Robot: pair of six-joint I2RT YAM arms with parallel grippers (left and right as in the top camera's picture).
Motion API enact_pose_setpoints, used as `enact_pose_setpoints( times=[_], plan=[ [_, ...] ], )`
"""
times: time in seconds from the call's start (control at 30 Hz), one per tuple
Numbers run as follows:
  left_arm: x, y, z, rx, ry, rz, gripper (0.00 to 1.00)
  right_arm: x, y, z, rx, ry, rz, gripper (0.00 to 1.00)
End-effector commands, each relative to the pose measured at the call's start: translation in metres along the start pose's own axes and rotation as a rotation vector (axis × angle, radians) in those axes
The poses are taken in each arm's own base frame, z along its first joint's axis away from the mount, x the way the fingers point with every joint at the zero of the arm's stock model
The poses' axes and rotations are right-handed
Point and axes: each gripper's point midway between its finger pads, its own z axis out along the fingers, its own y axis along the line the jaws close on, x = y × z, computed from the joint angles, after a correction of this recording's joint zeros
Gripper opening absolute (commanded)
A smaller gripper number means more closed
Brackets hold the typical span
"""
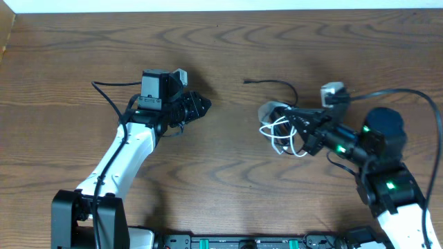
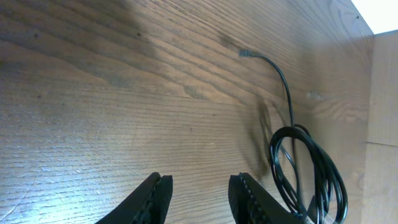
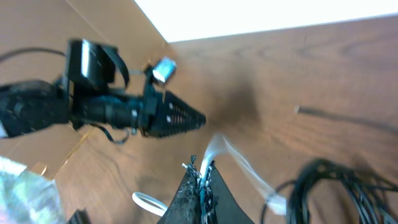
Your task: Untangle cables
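A tangle of black cables [image 1: 294,123] sits right of the table's middle. One black cable runs up and left to a small plug [image 1: 247,81]. My right gripper [image 1: 272,116] is high above the tangle, shut on a thin white cord [image 3: 239,158], which loops out beside its jaws [image 3: 203,172]. Blurred black cables [image 3: 339,186] lie to their right. My left gripper [image 1: 201,106] is open and empty, well left of the tangle. In the left wrist view its jaws [image 2: 199,186] hover over bare wood. A black coil [image 2: 306,167] and the plug [image 2: 244,54] lie ahead to the right.
The wooden table [image 1: 221,41] stretches around both arms. The left arm [image 3: 118,112] shows in the right wrist view, pointing toward my right gripper. A thicker black lead [image 1: 415,97] arcs over the right arm. A pale raised edge [image 2: 382,93] borders the table.
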Motion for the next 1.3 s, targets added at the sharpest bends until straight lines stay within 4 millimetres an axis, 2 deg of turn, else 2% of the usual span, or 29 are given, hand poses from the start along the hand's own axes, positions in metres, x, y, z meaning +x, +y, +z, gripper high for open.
enact_pose_setpoints(
  times=[0.0,0.17,0.27,0.33,0.37,0.47,0.5,0.57,0.67,0.8,0.87,0.9,1.0,1.1,1.17,1.27],
  plan=[
    [-0.006,-0.003,-0.005,0.003,-0.022,0.021,0.38,-0.007,0.009,-0.007,-0.02,-0.017,-0.002,0.01],
    [-0.006,-0.003,-0.005,0.003,-0.022,0.021,0.38,0.026,0.006,0.014,-0.035,0.113,0.083,0.01],
    [-0.006,-0.003,-0.005,0.003,-0.022,0.021,0.38,0.036,-0.007,0.031,0.027,0.143,0.091,0.01],
    [-0.006,-0.003,-0.005,0.002,-0.021,0.021,0.38,0.029,-0.012,0.038,0.041,0.112,0.071,0.01],
    [-0.006,-0.004,-0.005,0.003,-0.022,0.021,0.39,0.019,-0.011,0.04,0.029,0.075,0.047,0.01],
    [-0.006,-0.003,-0.005,0.003,-0.021,0.021,0.47,-0.006,-0.017,0.039,0.065,-0.026,0.003,0.01],
    [-0.006,-0.004,-0.005,0.003,-0.022,0.021,0.49,-0.017,-0.031,0.035,0.136,-0.074,-0.002,0.01],
    [-0.006,-0.003,-0.005,0.003,-0.021,0.021,0.53,-0.024,-0.048,0.029,0.221,-0.11,0.003,0.01],
    [-0.006,-0.003,-0.005,0.003,-0.021,0.021,0.58,-0.034,-0.085,0.013,0.391,-0.165,0.021,0.01],
    [-0.006,-0.003,-0.005,0.003,-0.021,0.021,0.65,-0.048,-0.131,-0.022,0.595,-0.243,0.06,0.01],
    [-0.006,-0.004,-0.005,0.003,-0.022,0.021,0.71,-0.053,-0.154,-0.046,0.693,-0.281,0.084,0.01],
    [-0.006,-0.004,-0.005,0.003,-0.022,0.021,0.77,-0.054,-0.162,-0.054,0.728,-0.291,0.089,0.01],
    [-0.006,-0.004,-0.005,0.003,-0.022,0.021,0.94,-0.057,-0.193,-0.09,0.872,-0.318,0.096,0.01],
    [-0.006,-0.004,-0.005,0.003,-0.022,0.021,0.97,-0.06,-0.217,-0.129,1.029,-0.342,0.073,0.01],
    [-0.006,-0.003,-0.005,0.003,-0.021,0.021,0.98,-0.061,-0.234,-0.162,1.179,-0.353,0.039,0.01],
    [-0.006,-0.004,-0.005,0.003,-0.022,0.021,0.98,-0.062,-0.253,-0.203,1.374,-0.355,0.003,0.01]
  ],
)
